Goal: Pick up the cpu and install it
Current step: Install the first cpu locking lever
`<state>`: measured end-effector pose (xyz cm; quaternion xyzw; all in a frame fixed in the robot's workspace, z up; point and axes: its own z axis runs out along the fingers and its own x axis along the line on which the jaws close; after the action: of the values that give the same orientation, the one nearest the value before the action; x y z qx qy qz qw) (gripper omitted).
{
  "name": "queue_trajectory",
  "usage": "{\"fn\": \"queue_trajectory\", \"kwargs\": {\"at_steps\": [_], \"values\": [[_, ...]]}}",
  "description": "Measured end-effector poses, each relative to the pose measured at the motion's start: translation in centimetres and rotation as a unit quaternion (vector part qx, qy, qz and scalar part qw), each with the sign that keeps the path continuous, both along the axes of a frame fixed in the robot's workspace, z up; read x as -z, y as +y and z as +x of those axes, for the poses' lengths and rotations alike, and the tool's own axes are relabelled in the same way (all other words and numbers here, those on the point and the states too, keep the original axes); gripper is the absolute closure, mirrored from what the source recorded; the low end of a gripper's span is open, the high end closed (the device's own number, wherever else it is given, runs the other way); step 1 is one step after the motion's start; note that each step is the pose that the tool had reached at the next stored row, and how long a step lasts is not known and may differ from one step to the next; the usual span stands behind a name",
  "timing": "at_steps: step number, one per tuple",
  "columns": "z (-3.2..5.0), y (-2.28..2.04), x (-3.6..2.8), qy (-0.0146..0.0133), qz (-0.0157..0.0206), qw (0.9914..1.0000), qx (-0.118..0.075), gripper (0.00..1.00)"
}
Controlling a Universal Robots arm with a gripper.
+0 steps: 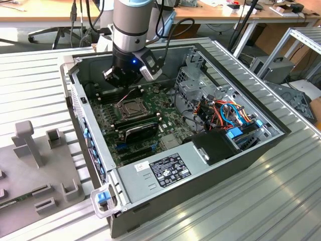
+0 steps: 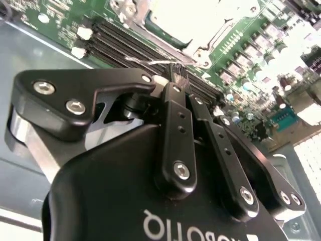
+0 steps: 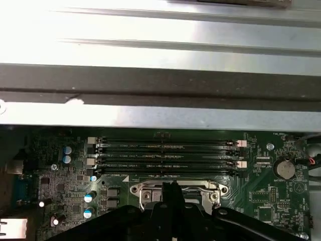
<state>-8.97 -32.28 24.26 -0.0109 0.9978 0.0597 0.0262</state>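
The gripper (image 2: 176, 75) hangs low inside the open computer case (image 1: 261, 145), fingers pinched together with no gap, just above the socket (image 1: 129, 107) on the green motherboard (image 1: 165, 133). In the second wrist view a pale square, likely the cpu (image 2: 193, 20), sits in the socket frame just past the fingertips. Judged light, stiff, thin and fragile underneath; best held by opposite edges.
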Motion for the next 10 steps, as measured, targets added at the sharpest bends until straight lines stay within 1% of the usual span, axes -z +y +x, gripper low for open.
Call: {"fn": "queue_trajectory", "kwargs": {"at_steps": [7, 9, 10], "values": [[-0.02, -0.01, 0.03, 0.0, -0.0001, 1.0, 0.0, 0.89], [-0.02, 0.09, 0.3, 0.0001, -0.0001, 1.0, 0.0, 0.89], [-0.02, 0.25, 0.49, 0.0001, -0.0002, 1.0, 0.0, 0.89]]}}
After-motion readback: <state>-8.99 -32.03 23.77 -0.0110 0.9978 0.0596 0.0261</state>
